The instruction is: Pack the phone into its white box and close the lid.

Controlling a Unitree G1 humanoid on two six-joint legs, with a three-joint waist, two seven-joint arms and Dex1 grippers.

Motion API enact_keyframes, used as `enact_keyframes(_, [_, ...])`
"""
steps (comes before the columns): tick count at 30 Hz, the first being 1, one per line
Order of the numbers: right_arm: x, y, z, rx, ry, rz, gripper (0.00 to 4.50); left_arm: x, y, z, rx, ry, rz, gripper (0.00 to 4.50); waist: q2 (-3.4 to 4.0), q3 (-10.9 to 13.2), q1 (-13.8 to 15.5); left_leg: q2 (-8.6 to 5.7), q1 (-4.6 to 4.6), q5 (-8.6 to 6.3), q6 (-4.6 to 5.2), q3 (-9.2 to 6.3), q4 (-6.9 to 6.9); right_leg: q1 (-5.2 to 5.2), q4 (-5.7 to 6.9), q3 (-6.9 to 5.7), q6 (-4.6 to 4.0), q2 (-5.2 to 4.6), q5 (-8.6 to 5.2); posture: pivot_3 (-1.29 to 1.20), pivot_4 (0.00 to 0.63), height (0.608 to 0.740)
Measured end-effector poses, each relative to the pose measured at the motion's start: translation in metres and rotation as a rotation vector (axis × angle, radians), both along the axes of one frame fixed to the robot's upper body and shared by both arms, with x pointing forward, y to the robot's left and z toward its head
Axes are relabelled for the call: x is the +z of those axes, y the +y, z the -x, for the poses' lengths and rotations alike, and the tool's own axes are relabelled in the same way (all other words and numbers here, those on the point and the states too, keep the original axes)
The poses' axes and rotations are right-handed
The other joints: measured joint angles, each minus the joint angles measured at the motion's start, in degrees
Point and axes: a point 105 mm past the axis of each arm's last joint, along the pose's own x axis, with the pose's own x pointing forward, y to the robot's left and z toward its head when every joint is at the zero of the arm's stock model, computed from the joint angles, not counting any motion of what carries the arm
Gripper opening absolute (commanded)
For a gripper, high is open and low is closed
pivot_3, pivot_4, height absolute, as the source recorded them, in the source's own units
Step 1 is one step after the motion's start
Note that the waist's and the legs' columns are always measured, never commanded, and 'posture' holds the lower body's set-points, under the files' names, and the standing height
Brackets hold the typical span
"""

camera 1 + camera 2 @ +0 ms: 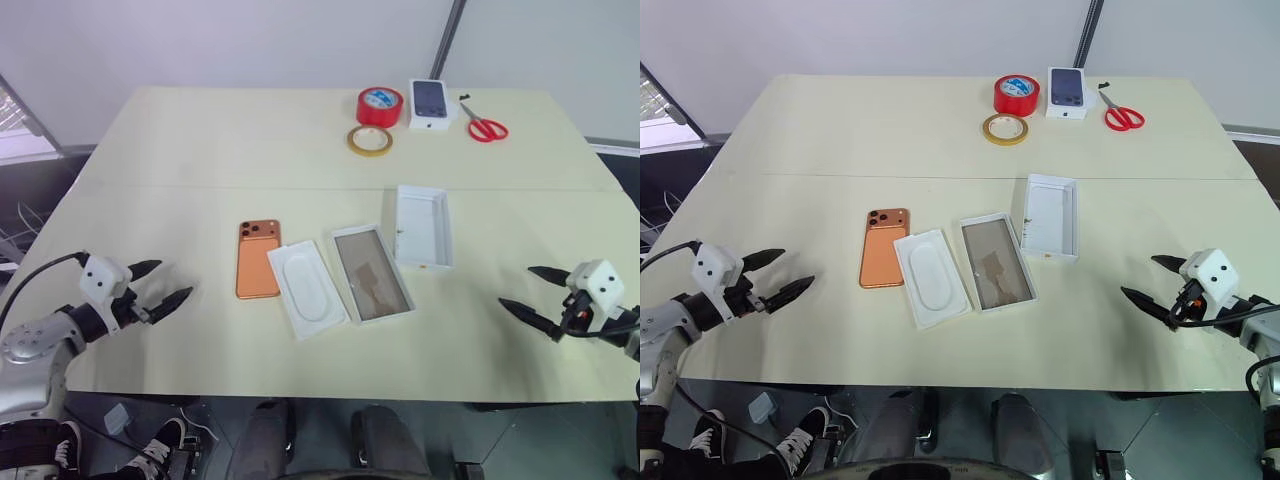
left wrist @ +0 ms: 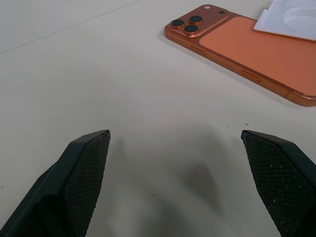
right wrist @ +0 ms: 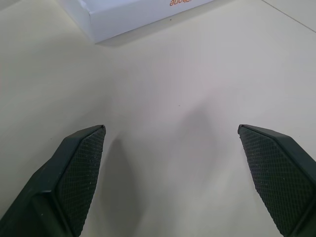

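The phone [image 1: 258, 259] lies back-up on the table [image 1: 200, 150], left of centre. At its three o'clock come the insert [image 1: 306, 288], the white box [image 1: 373, 273] and the lid [image 1: 422, 226]. Both grippers hang spread and empty: left gripper [image 1: 165, 285] at eight o'clock, right gripper [image 1: 535, 295] at four.
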Motion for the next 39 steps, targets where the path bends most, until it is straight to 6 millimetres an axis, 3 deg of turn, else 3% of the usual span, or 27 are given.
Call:
enact_keyframes(7, [0.004,0.006,-0.004,0.024,-0.013,0.005,4.49,0.011,-0.014,-0.001,-0.029,0.021,0.052,4.47,0.02,0.0,0.0,0.0,0.0,0.0,0.0,0.0,-0.01,0.0,0.0,-0.01,0.0,0.0,0.0,0.0,0.15,0.74])
enact_keyframes(10, [0.007,0.013,-0.006,0.051,-0.014,0.006,4.49,0.005,-0.018,0.007,-0.055,0.137,0.102,4.47,0.02,0.0,-0.1,0.0,-0.01,0.0,0.0,0.0,0.0,0.0,0.0,0.0,0.0,0.0,0.0,0.0,0.15,0.74])
enact_keyframes(15, [0.016,0.026,-0.015,0.093,-0.044,0.012,4.49,0.003,-0.052,0.021,-0.159,0.342,0.259,4.47,0.04,0.0,0.0,0.0,-0.01,0.0,0.0,-0.01,0.02,0.03,0.0,-0.01,0.0,0.0,0.0,0.0,0.15,0.74])
enact_keyframes(21, [0.024,0.059,-0.024,0.193,-0.066,-0.006,4.49,0.015,-0.107,0.032,-0.254,0.519,0.524,4.47,0.05,0.0,0.0,-0.01,-0.01,0.01,0.01,-0.02,0.05,0.04,0.02,-0.02,0.03,0.01,0.01,0.0,0.15,0.74])
enact_keyframes(27, [0.041,0.093,-0.025,0.298,-0.088,-0.038,4.49,-0.007,-0.146,0.052,-0.316,0.733,0.597,4.47,0.05,0.0,0.1,-0.01,0.0,0.01,0.01,-0.05,0.08,0.07,0.03,-0.03,0.03,0.08,0.0,0.0,0.15,0.74])
enact_keyframes(32, [0.052,0.137,-0.006,0.467,-0.053,-0.107,4.49,-0.007,-0.158,0.045,-0.32,0.749,0.597,4.47,0.11,-0.1,0.6,-0.03,0.0,0.01,0.01,-0.06,0.13,0.15,-0.02,-0.03,0.03,0.07,0.0,0.0,0.15,0.74])
enact_keyframes(39, [0.043,0.145,-0.001,0.493,-0.02,-0.092,4.49,-0.011,-0.176,0.037,-0.315,0.774,0.7,4.47,0.15,-0.1,1.6,-0.07,0.05,0.0,0.02,-0.05,0.17,0.21,-0.04,-0.02,0.01,0.02,0.0,0.0,0.15,0.74])
